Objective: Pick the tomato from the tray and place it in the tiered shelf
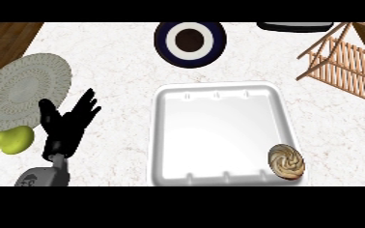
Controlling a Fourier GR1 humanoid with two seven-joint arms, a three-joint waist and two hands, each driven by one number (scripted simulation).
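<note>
Your left hand [65,125] rests open at the view's left, fingers spread and straight, holding nothing; your right hand is out of view. The white tray [171,140] holds only a swirled-looking tomato [286,161] in its near right corner. The wooden tiered shelf [335,60] stands far right.

A pale, marble-veined counter [114,53] fills the scene under even light. At eleven o'clock a strip of dark wood [16,33], possibly flooring, shows beyond the counter's edge, which slants toward nine o'clock.
</note>
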